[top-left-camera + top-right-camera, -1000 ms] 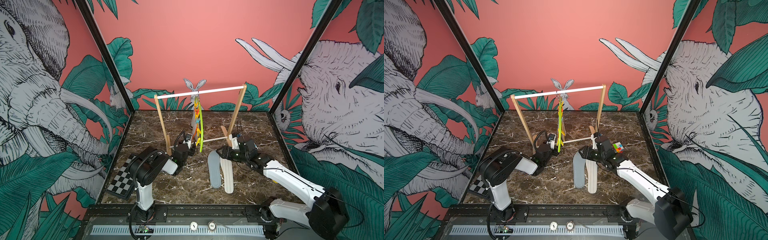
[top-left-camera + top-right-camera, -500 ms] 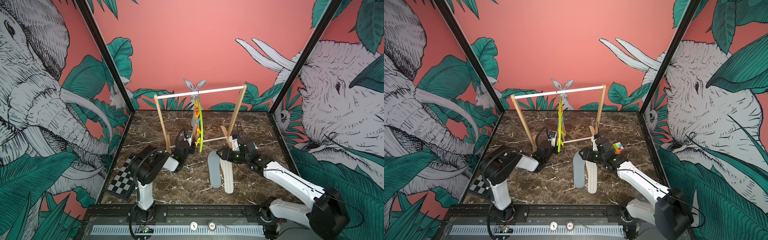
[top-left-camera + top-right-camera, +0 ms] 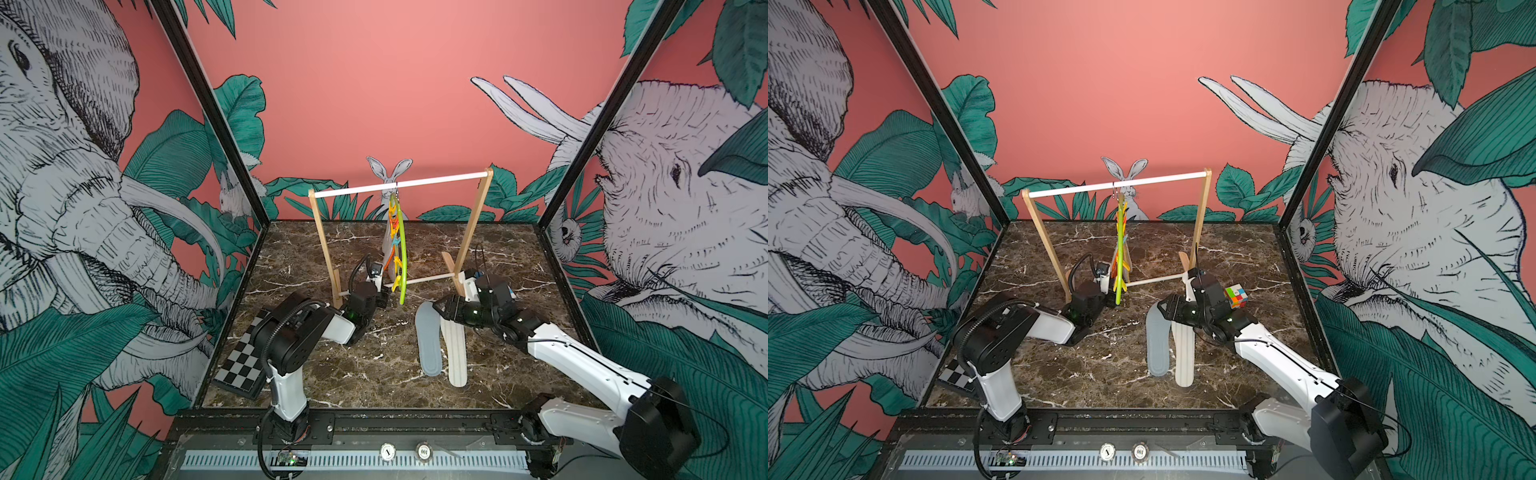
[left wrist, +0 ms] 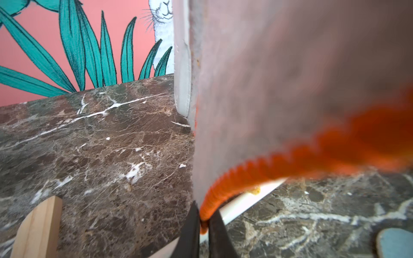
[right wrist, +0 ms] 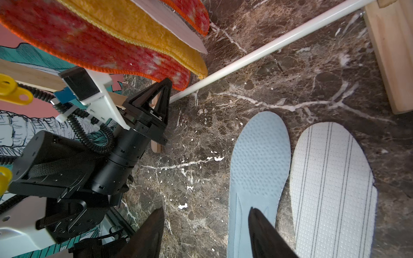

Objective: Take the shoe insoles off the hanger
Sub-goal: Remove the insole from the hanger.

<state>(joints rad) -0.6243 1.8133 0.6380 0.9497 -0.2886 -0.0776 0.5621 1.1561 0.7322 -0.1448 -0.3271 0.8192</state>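
Shoe insoles hang on the thin lime-green hanger — the left gripper pinches the fuzzy red insole by its orange stitched edge. Right gripper is spread over the bumpy grey-blue insole and striped white insole, flat on the marble table.

We look down from high at the front in both top views, seeing the whole bench. Our two wrist cameras sit low and close, both catching the grey-blue insole.
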